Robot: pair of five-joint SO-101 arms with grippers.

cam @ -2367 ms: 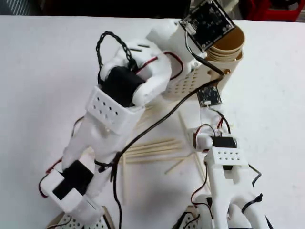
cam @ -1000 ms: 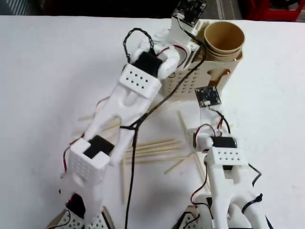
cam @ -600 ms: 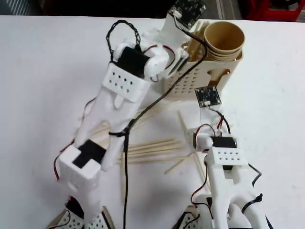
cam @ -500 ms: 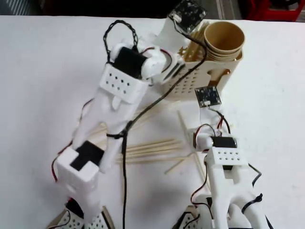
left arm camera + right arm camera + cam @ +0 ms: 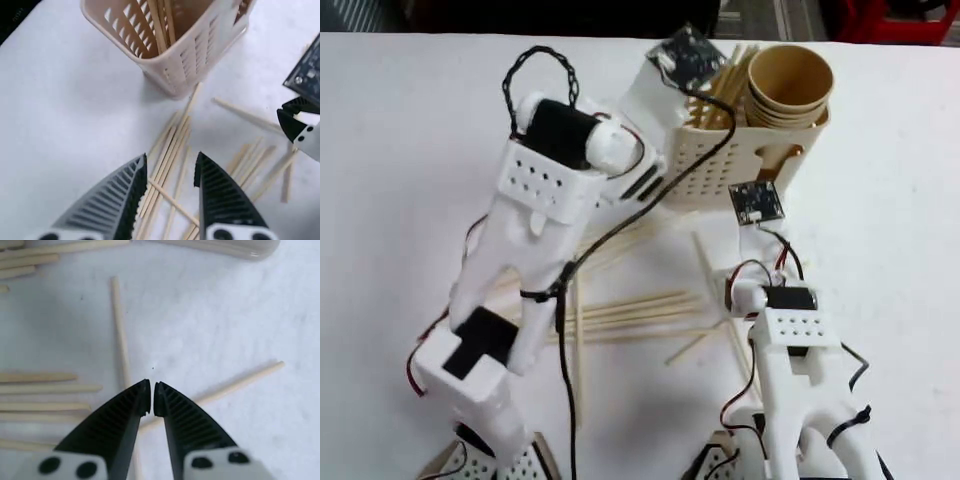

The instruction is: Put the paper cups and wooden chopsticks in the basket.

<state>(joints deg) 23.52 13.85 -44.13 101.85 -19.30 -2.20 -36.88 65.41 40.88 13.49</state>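
currently, left gripper [image 5: 171,161] is released and empty above loose wooden chopsticks [image 5: 172,150] on the table [image 5: 420,120], near the basket [image 5: 740,165]. right gripper [image 5: 151,388] is clenched, empty. paper cups [image 5: 790,80] and upright chopsticks [image 5: 725,82] stand inside the basket.

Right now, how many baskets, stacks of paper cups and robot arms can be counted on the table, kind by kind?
basket: 1
stack of paper cups, in the basket: 1
robot arms, left arm and right arm: 2
Total: 4
The wooden chopsticks overlap too much to count.
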